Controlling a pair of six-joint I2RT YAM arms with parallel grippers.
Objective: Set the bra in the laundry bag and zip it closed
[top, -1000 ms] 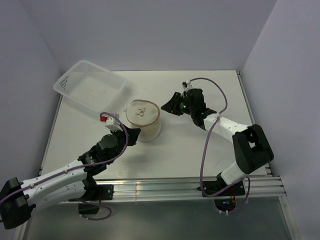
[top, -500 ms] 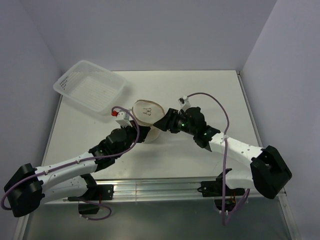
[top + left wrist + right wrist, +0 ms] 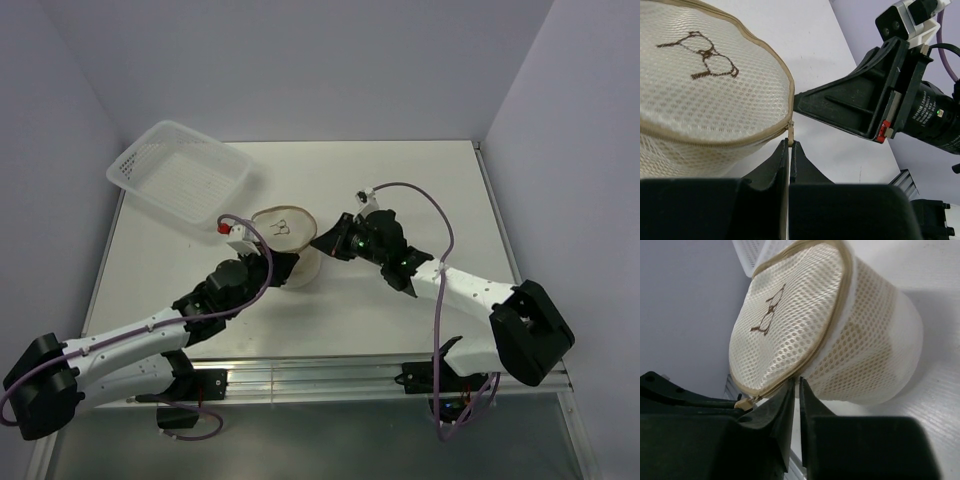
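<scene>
Near the middle of the table, a little toward 9 o'clock, the laundry bag stands upright with its flap lid down on the tan hoop rim. A white perforated basket lies at the bag's 10 o'clock, apart from it. No bra is in the open. A darker tan patch shows through the mesh side in the right wrist view, which may be the bra inside, though the weave blurs it too much to be sure.

At the bag's 7 o'clock, the left fingers are pressed together on the zip pull, whose tan strip runs down between them. At the bag's 3 o'clock, the right fingers are drawn almost together with only a slit between them, their tips at the rim. I cannot tell whether they pinch the rim or merely rest against it.

By my reading, the zip is being run round the rim and little of it is left open.

The danger is that the bag is light and soft. If the right side has no real hold, a tug on the pull will drag or tip the whole pouch instead of moving the slider. The thin pull could also slide out of the pinch, or loose mesh could catch in the teeth and jam the zip short of closed.
</scene>
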